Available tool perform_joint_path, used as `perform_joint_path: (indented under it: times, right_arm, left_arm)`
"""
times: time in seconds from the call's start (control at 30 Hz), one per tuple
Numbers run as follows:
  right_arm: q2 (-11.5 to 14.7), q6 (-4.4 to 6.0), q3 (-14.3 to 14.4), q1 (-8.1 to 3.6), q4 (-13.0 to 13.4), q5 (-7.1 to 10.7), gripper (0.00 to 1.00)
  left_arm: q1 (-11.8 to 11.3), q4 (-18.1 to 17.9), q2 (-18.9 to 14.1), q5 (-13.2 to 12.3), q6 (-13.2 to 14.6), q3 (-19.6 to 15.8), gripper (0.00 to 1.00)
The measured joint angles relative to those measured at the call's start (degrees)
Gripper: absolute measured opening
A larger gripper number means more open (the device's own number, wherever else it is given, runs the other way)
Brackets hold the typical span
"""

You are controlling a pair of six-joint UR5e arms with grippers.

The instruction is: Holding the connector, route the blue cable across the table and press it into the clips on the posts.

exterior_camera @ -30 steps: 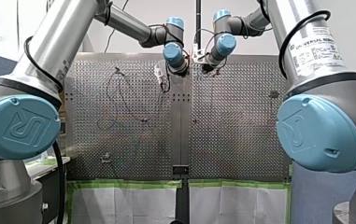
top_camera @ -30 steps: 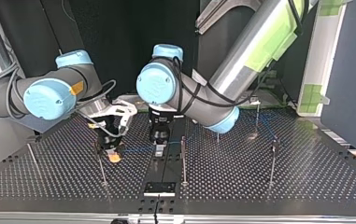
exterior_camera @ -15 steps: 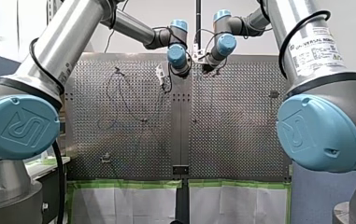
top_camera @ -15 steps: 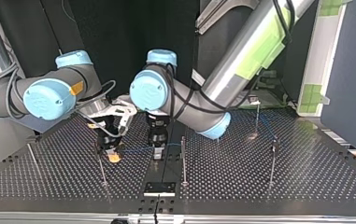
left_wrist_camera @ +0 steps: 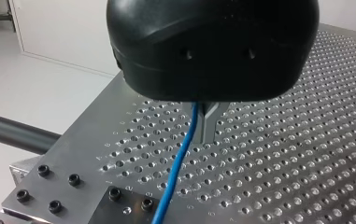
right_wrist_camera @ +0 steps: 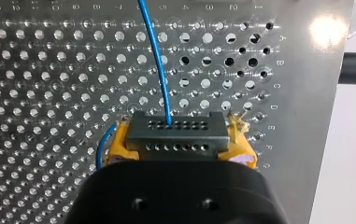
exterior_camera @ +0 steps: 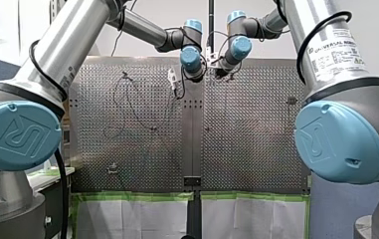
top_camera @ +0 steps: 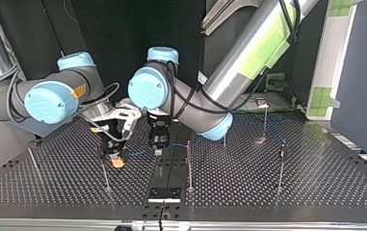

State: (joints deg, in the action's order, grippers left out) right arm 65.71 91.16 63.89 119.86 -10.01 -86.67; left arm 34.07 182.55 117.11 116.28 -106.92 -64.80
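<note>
Near worktop (top_camera: 292, 192) centre, right jaws clamp connector (right_wrist_camera: 175, 133); left jaws, narrow around blue cable (left_wrist_camera: 178, 168), should draw it taut toward top view's three-o'clock post (top_camera: 189, 161).

Bright room, dark backdrop
Glare spot on the metal table (right_wrist_camera: 327, 28) in the right wrist view; top view's background dark; front view evenly lit.

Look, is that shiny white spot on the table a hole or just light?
Just light. In the right wrist view the glare spot is a reflection on the table's bare metal, beyond the connector; in the top view the table looks much darker.
</note>
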Motion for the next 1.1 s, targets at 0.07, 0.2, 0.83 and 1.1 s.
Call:
perform_joint_path:
  times: [0.07, 0.2, 0.83, 1.1]
  right_arm:
    - [0.0, 0.00, 0.0, 0.03, 0.0, 0.00, 0.00]
    - [0.0, 0.00, 0.1, 0.11, 0.0, 0.01, 0.00]
    - [0.0, 0.33, 7.3, 0.17, 0.8, 0.02, 0.00]
    - [-0.1, 0.29, 11.4, -0.22, 1.8, -0.55, 0.00]
  left_arm:
    - [0.0, 0.1, 0.0, 0.7, 0.0, 0.0, 0.00]
    - [0.2, 0.6, 0.0, 2.4, 0.0, -0.1, 0.00]
    - [1.1, -7.2, 0.0, 4.2, 0.0, -9.9, 0.00]
    - [1.0, -12.0, 0.1, 2.8, -0.2, -14.6, 0.00]
